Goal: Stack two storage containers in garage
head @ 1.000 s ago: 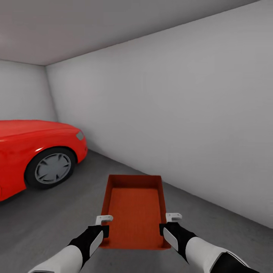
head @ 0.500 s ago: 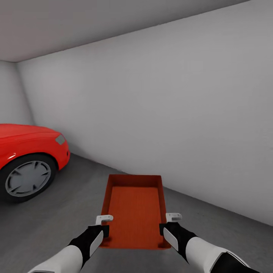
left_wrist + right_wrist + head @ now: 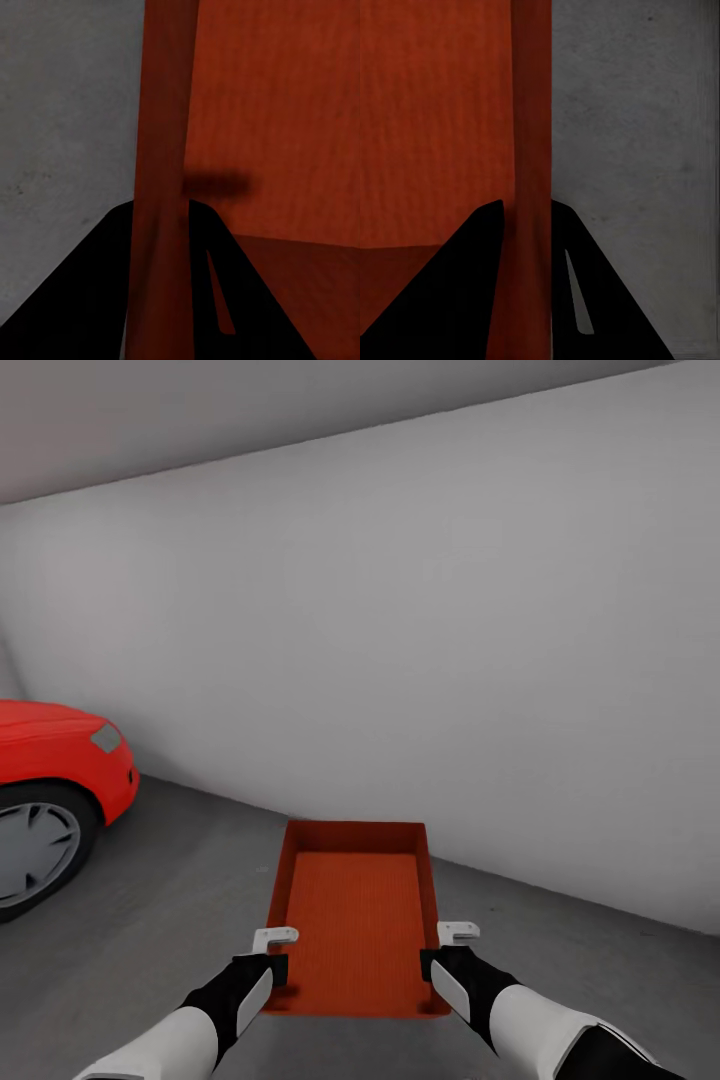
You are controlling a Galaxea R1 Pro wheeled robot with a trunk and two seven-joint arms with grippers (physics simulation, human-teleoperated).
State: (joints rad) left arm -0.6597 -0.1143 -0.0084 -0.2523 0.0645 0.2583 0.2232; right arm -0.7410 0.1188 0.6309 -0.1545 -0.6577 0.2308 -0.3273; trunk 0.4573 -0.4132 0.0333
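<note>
One orange-red storage container (image 3: 355, 915) is held out in front of me above the dark grey garage floor (image 3: 180, 890). My left gripper (image 3: 272, 960) is shut on its left wall near the close end, and my right gripper (image 3: 438, 958) is shut on its right wall. In the left wrist view the black fingers straddle the container's wall (image 3: 161, 187), one on each side. The right wrist view has the same grip on the opposite wall (image 3: 532, 150). The container is empty inside.
A red car (image 3: 50, 790) stands at the left, its front wheel (image 3: 35, 850) near the frame edge. A pale grey wall (image 3: 420, 660) runs across ahead, meeting the floor just beyond the container.
The whole view has swung to the right: the car has slid toward the left edge and the room corner has left the picture. Both grippers and the container keep their place relative to me.
</note>
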